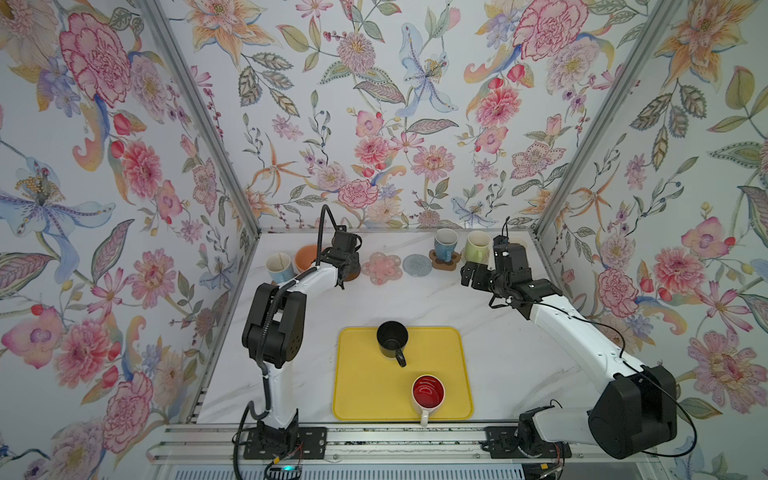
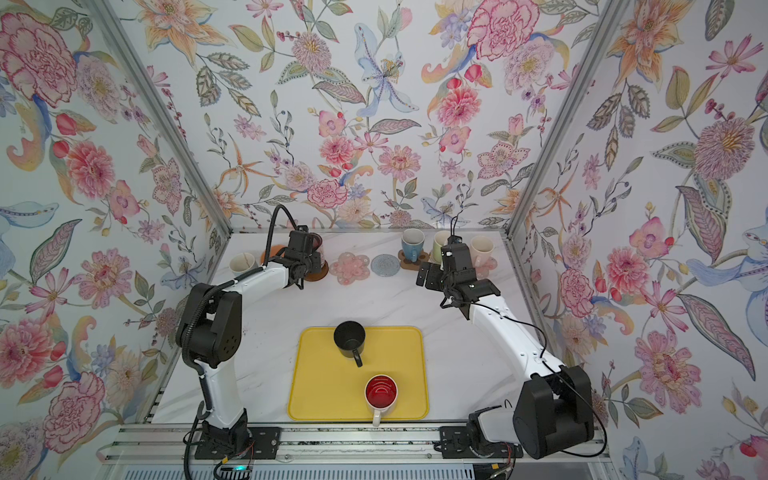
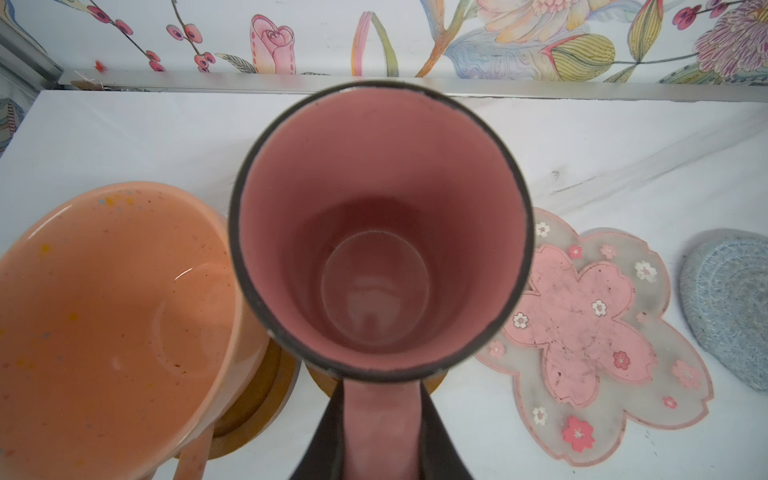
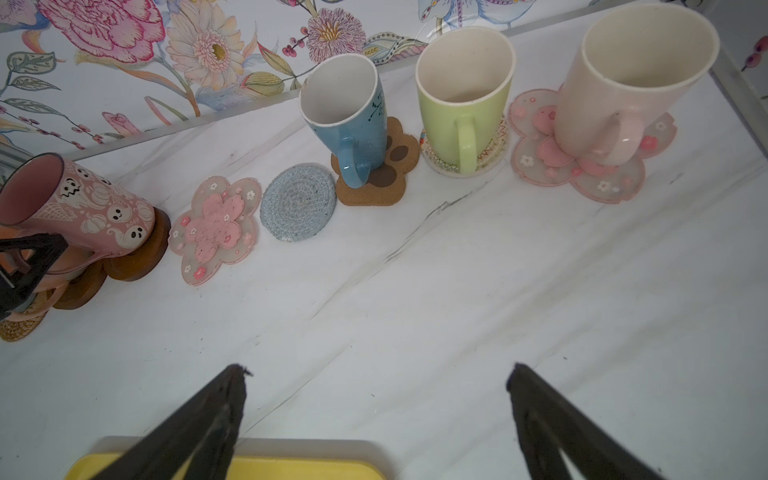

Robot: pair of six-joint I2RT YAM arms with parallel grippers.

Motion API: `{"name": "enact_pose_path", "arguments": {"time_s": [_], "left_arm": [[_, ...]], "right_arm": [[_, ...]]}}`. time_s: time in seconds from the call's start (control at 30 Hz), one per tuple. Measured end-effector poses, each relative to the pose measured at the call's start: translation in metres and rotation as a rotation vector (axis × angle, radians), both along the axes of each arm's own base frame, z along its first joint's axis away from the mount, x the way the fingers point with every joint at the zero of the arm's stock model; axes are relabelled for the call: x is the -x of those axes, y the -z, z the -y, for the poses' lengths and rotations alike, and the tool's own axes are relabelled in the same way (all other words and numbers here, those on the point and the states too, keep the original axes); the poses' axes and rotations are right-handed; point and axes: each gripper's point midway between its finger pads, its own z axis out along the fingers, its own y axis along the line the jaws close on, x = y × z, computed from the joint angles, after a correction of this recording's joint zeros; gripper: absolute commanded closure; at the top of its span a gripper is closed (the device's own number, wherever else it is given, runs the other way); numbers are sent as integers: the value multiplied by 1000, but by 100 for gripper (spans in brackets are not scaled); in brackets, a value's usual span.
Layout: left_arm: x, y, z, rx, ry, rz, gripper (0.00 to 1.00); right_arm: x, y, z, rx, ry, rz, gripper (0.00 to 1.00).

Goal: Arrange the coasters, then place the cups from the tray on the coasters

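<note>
White marbled table with flowered walls to the left, right and far. Metal posts stand at the far corners, and a rail runs along the near edge.

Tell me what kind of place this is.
Probably a robot test booth, not a home: floral-papered wall panels in grey aluminium framing, two white-and-black robot arms bolted to a metal rail at the front of a white marble-look tabletop.

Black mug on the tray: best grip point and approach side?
Grip the handle of the black mug. The mug stands upright on the tray with its handle pointing toward the robot's near side, so come from there with the jaws either side of the loop. The right gripper is open and free, so it is probably the better arm.
</note>
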Motion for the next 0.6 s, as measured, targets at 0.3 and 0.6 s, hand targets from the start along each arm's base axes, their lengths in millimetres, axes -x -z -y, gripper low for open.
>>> {"name": "enact_pose_path", "arguments": {"time_s": [0.3,0.6], "left_arm": [[6,1,-3,4,-9,-3,100],[7,2,-2,17,-17,-5,100]], "right_arm": [[0,0,0,0,0,0,1],[0,0,0,0,0,-1,1]]}}
